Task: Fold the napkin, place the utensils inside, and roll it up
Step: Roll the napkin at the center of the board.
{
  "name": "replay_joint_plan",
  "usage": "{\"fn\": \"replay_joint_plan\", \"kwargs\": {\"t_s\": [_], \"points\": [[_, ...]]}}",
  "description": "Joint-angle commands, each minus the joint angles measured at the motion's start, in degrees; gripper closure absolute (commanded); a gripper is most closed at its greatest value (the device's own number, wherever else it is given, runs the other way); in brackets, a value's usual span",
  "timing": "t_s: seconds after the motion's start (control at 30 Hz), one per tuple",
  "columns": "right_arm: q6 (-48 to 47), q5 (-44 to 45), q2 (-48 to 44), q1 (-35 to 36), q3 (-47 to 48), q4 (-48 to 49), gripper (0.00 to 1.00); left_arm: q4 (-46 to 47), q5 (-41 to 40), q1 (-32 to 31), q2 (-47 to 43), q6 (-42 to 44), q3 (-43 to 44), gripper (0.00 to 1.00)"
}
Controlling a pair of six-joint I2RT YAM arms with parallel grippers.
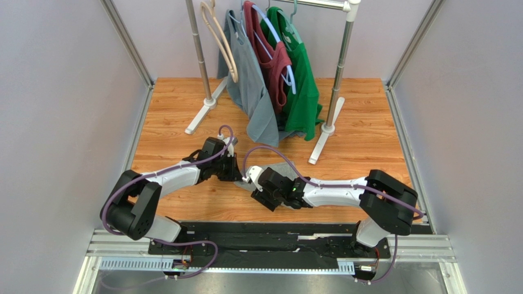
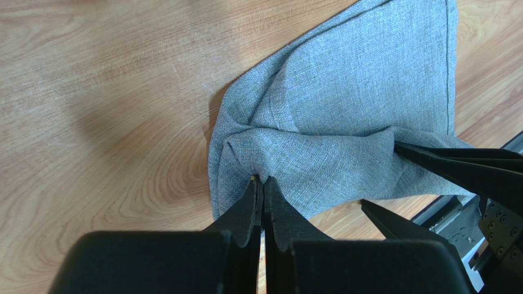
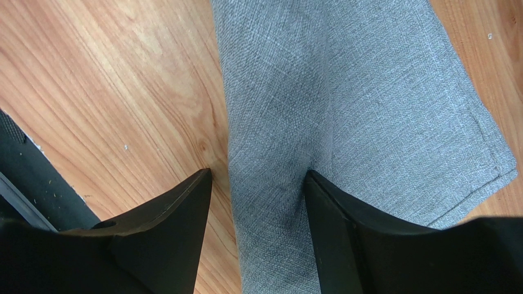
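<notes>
Soft, even light from overhead fills the top view, leaving the wooden table (image 1: 172, 110) free of glare, with only faint shadows at the feet of the clothes rack (image 1: 334, 92). From the left wrist, a blurred dark shadow lies on the wood beside the sharply rendered napkin (image 2: 344, 92); the left gripper (image 2: 262, 180) reads as flat black. From the right wrist, the weave is crisp, shaded between the dark jaws of the right gripper (image 3: 256, 174).

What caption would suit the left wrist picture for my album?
Left gripper pinches a bunched fold of the napkin on the table, right gripper open astride it.
</notes>
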Motion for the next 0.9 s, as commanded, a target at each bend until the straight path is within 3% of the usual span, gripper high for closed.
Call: {"fn": "replay_joint_plan", "kwargs": {"t_s": [0.0,0.17,0.27,0.3,0.4,0.5,0.7,0.87], "points": [[4.00,1.18,3.83,-0.20,0.73,-1.75,0.41,0.51,0.88,0.11,-1.44,1.21,1.23,1.00],[6.30,-0.31,5.41,-1.69,1.08,-3.42,0.50,0.77,-0.08,0.11,-4.43,0.86,0.62,1.00],[7.18,-1.54,5.76,-2.22,1.00,-4.04,0.63,0.86,-1.22,0.11,-6.89,0.42,0.09,0.87],[7.35,-2.16,5.76,-2.31,0.91,-4.04,0.70,0.95,-1.84,0.11,-8.37,0.24,0.00,0.78],[7.88,-4.35,5.59,-2.66,0.65,-3.78,0.78,0.69,-3.68,0.11,-11.54,0.33,-0.70,0.54],[8.85,-7.95,4.71,-4.15,-0.05,-2.82,0.81,0.95,-6.06,0.37,-14.96,0.15,-2.19,0.45],[9.29,-20.76,3.57,-8.98,-1.02,-0.79,0.89,6.82,-7.38,1.08,-21.91,-2.22,-8.78,0.44],[8.94,-29.22,4.62,-13.03,-1.55,0.62,0.89,11.40,-5.72,1.16,-23.33,-2.14,-12.04,0.44]]}}
